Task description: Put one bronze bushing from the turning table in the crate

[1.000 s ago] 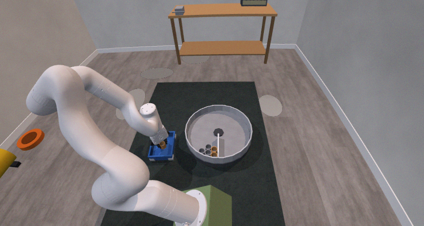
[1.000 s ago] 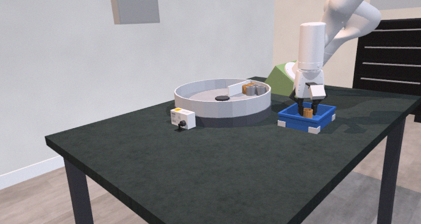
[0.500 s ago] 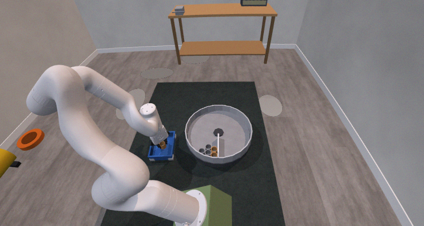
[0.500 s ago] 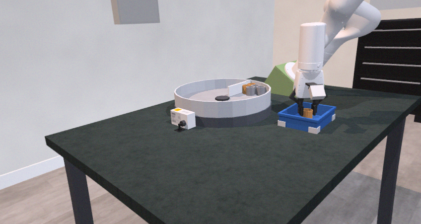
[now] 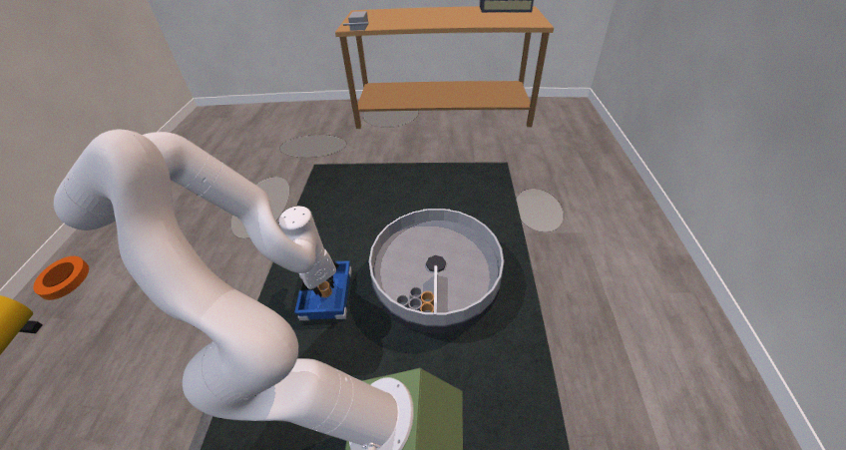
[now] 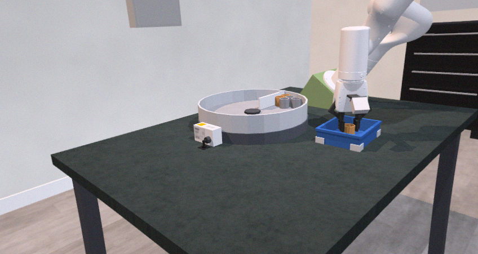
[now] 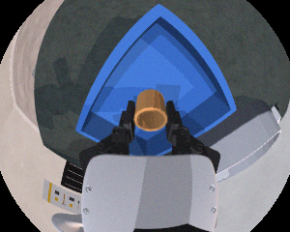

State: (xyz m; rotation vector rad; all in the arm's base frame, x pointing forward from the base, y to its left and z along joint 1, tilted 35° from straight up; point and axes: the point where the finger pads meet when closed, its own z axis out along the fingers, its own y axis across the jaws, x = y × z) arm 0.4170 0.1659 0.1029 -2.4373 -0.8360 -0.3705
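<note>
My gripper (image 5: 323,289) (image 6: 349,128) (image 7: 150,109) is shut on a bronze bushing (image 5: 324,288) (image 6: 349,128) (image 7: 151,112) and holds it upright, low inside the blue crate (image 5: 314,311) (image 6: 335,136) (image 7: 106,91). The crate stands on the dark table just left of the round grey turning table (image 5: 474,300) (image 6: 248,120). On the turning table, two bronze bushings (image 5: 426,301) (image 6: 279,99) and three grey bushings (image 5: 410,298) (image 6: 290,102) cluster against a white divider (image 5: 435,288) (image 6: 270,100).
A small white box with a yellow label (image 6: 207,133) stands in front of the turning table. The green robot base (image 5: 436,407) (image 6: 317,92) is at the table's edge. A wooden shelf (image 5: 445,60) stands at the far wall. An orange ring (image 5: 60,276) lies on the floor.
</note>
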